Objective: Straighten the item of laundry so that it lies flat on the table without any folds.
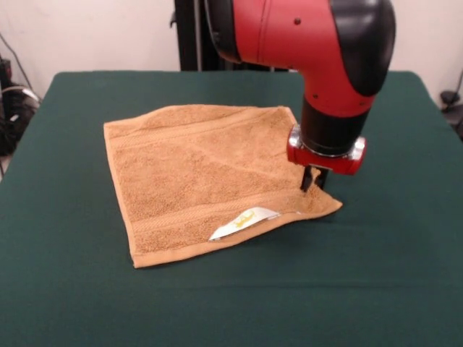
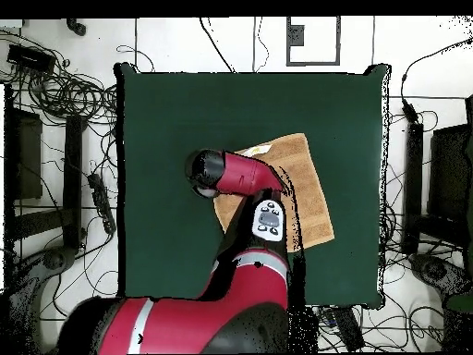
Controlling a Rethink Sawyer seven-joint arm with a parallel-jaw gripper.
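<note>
The orange-tan towel lies spread on the dark green table, left of centre in the front view. A diagonal crease runs across it, and its near right edge is turned up, showing the white label. My gripper stands straight down on the towel's right corner, at table height, and looks shut on the cloth there. In the overhead view the towel shows on the table right of my arm, which hides part of the towel and the gripper.
My red and black arm comes down over the towel's far right side. Cables and boxes lie on the floor around the table. A dark post stands behind the table's far edge.
</note>
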